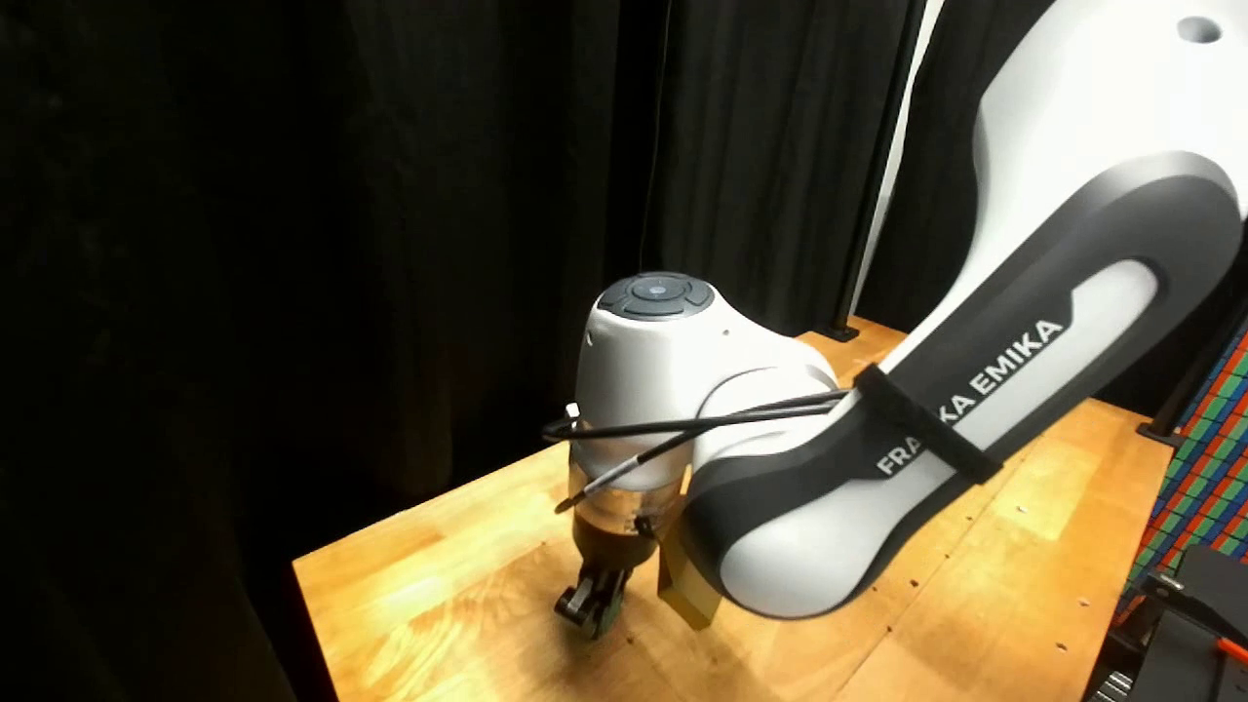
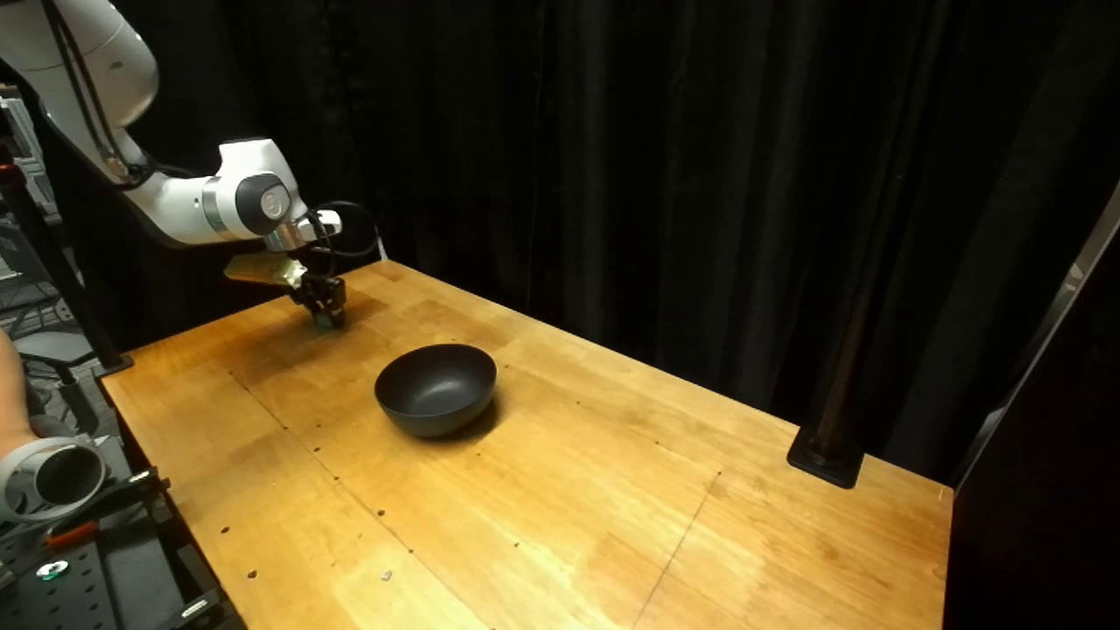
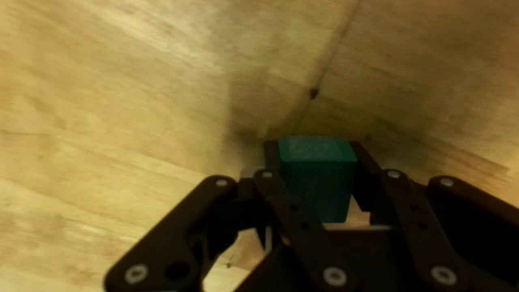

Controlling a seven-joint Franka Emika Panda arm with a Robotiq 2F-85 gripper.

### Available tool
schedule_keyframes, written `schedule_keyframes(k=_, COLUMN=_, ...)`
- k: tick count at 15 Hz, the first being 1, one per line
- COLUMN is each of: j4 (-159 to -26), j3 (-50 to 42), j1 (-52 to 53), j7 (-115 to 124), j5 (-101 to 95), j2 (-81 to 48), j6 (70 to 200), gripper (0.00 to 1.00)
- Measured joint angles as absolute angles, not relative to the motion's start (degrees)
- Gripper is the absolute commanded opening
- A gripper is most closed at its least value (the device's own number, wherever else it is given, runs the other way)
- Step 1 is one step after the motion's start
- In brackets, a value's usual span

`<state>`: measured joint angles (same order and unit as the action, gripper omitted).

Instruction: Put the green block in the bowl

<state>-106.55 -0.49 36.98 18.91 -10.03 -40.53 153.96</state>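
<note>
The black two-finger gripper (image 3: pixel 316 154) squeezes the small green cube (image 3: pixel 318 184) close to the brown wooden table (image 2: pixel 595 464); I can't tell if those two touch. A loose squeeze could drop the cube, and moving too low could bump the round black bowl (image 2: pixel 436 394)

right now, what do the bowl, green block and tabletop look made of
Bowl: perhaps ceramic or plastic, satin black; soft sheen inside. Green block: plastic or painted wood, unclear; plain, smooth-looking faces. Tabletop: wood, seemingly varnished; visible grain, slight shine.
</note>
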Motion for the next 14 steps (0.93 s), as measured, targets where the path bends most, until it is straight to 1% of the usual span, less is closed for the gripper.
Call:
schedule_keyframes(k=4, j4=-106.8, j3=-6.6, j1=35.4, j7=20.0, j5=-12.3, j2=-37.0, j6=146.4, gripper=0.17)
schedule_keyframes(k=8, j4=-108.8, j3=-8.6, j1=28.1, j7=20.4, j5=-13.2, j2=-30.9, j6=134.9, gripper=0.17)
schedule_keyframes(k=10, j4=-110.8, j3=-8.6, j1=23.9, j7=20.9, j5=-13.6, j2=-28.0, j6=131.6, gripper=0.17)
schedule_keyframes(k=11, j4=-112.0, j3=-8.6, j1=21.9, j7=21.1, j5=-13.6, j2=-26.7, j6=130.7, gripper=0.52)
schedule_keyframes(k=12, j4=-113.0, j3=-8.5, j1=20.2, j7=21.2, j5=-13.6, j2=-25.7, j6=129.9, gripper=0.68)
schedule_keyframes(k=13, j4=-113.9, j3=-8.3, j1=18.4, j7=21.2, j5=-13.6, j2=-24.8, j6=129.2, gripper=0.72)
schedule_keyframes(k=14, j4=-114.8, j3=-7.7, j1=16.7, j7=21.0, j5=-13.2, j2=-24.1, j6=128.9, gripper=0.81)
